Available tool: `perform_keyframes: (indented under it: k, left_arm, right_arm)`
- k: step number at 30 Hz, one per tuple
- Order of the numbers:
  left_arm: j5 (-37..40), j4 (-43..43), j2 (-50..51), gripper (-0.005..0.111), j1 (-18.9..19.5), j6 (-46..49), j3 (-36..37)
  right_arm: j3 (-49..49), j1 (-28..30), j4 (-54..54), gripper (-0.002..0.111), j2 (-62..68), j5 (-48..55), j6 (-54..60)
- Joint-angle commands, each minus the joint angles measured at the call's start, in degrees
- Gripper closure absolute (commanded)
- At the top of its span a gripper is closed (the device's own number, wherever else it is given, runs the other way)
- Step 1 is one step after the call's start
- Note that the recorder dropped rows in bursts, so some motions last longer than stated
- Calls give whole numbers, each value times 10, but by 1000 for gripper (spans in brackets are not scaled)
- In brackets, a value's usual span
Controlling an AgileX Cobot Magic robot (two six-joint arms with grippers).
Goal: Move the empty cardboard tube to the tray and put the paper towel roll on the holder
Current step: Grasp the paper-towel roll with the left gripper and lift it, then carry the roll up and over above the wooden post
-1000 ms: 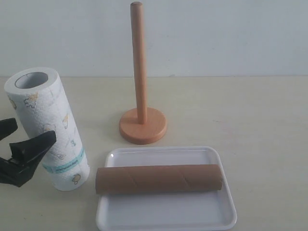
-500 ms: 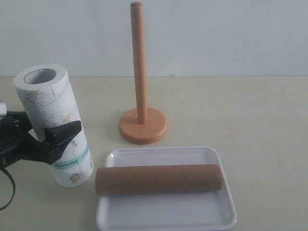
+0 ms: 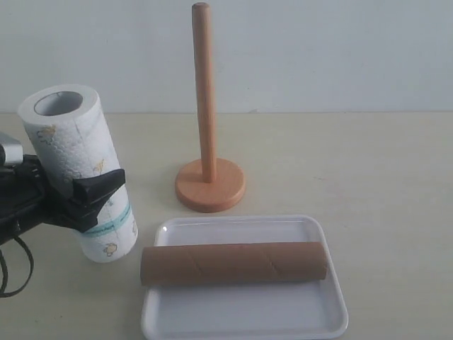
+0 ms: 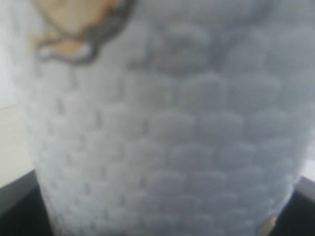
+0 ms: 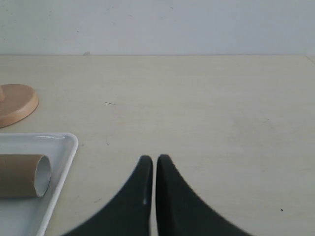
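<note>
paper towel roll (image 3: 74, 152), frame left: judged light, soft, crushable | left pincer (image 3: 92, 190) straddled its mid-body, pinch not discernible | best held there, gently | right pincer (image 5: 151, 160) pressed together

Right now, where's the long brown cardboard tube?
Exterior view, lower centre: the brown cardboard tube lies across the white square tray, near the orange wooden stand.

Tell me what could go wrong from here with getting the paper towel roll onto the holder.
The left gripper straddles the leaning paper towel roll; a weak grip could let it slip when lifted. The holder has a tall thin pole, so a misaligned core could snag its tip and topple it. A low carry might bump the cardboard tube on the tray.
</note>
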State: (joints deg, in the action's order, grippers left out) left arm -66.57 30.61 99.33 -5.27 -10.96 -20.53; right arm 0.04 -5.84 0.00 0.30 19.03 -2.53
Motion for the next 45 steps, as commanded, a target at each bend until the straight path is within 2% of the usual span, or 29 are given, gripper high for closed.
perform_keyframes:
  k: [1, 8, 11, 14, 19, 23, 28, 32, 36, 39, 45]
  left_arm:
    - [-34, -1, -61, 103, 0, -21, -3]
    - [-34, -69, -208, 103, 0, -46, -13]
    - [31, -72, -272, 103, 0, -72, -55]
    - [129, -62, -318, 103, 0, -103, -118]
    - [237, -33, -343, 103, 0, -203, -240]
    - [311, 91, -331, 103, 0, -335, -353]
    - [314, 218, -289, 103, 0, -533, -479]
    - [314, 348, -244, 103, 0, -634, -569]
    - [259, 464, -193, 103, 0, -761, -631]
    - [168, 477, -166, 103, 0, -769, -653]
    - [148, 472, -151, 103, -1, -768, -657]
  right_arm:
    - [0, 2, -5, 106, -3, -6, 1]
    - [0, 2, -5, 106, -3, -6, 1]
    - [0, 2, -5, 106, -3, -6, 1]
    - [0, 2, -5, 106, -3, -6, 1]
    - [0, 2, -5, 106, -3, -6, 1]
    - [0, 2, -5, 106, -3, -6, 1]
    - [0, 2, -5, 106, -3, -6, 1]
    - [0, 2, -5, 106, -3, -6, 1]
    - [0, 2, -5, 106, -3, -6, 1]
    - [0, 2, -5, 106, -3, -6, 1]
    - [0, 2, -5, 106, -3, -6, 1]
